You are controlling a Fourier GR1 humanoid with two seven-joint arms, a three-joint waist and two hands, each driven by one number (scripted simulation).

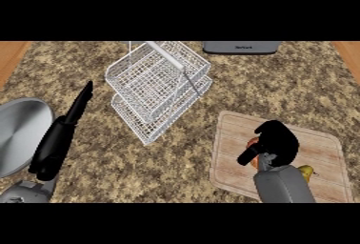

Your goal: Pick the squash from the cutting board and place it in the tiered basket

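One wooden cutting board (330, 147) at four o'clock; right hand (277, 140) curled over one squash (305, 171); left hand (60, 138), fingers straight, at nine; one two-tier wire basket (158, 88) at twelve

There is 1 view, taken from the robot's head and aimed steeply down at the speckled counter (141, 162). Both forearms enter from the lower edge, so the camera sits just above and behind them. It is near enough that the wire basket (158, 88) fills the upper middle of the frame, the cutting board (323, 147) the lower right, and a grey plate (21, 133) is cut by the left edge. The counter's wooden edges show at both upper corners.
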